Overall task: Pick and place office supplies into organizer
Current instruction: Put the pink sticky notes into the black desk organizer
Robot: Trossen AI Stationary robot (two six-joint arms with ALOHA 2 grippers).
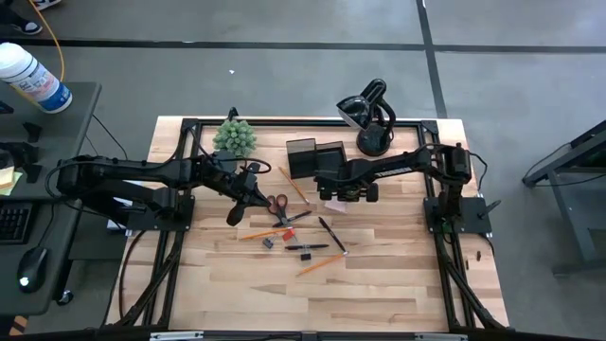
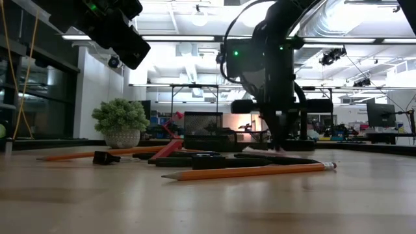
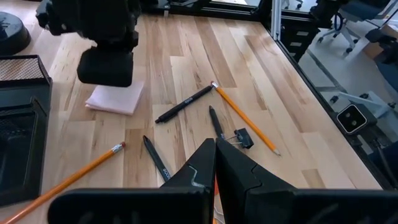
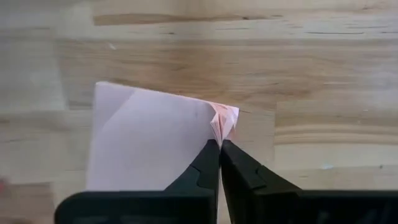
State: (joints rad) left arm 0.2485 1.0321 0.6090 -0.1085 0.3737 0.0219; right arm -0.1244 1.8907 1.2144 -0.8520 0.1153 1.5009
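Note:
The pink sticky-note pad [image 4: 149, 137] lies on the table in front of the black organizer [image 1: 315, 158]. My right gripper [image 1: 333, 197] stands over the pad, shut on it. My left gripper [image 1: 237, 213] is shut and empty, raised above the table just left of the red-handled scissors [image 1: 280, 206]. Orange pencils [image 1: 316, 265], black pens [image 1: 331, 234] and small dark clips [image 1: 305, 256] lie flat on the wood between the arms. My right gripper pinches one corner of the pad [image 4: 224, 117] between its two fingertips, coming from above and pointing down. The paper is puckered at that corner. One sheet or several, I cannot tell. The rest of the pad lies flat on the table.
A spiky green plant [image 1: 235, 137] stands at the far left, and a black curved-neck stand [image 1: 371, 118] stands behind the organizer on its right. Bare wood runs along the near half of the table [image 1: 312, 303].

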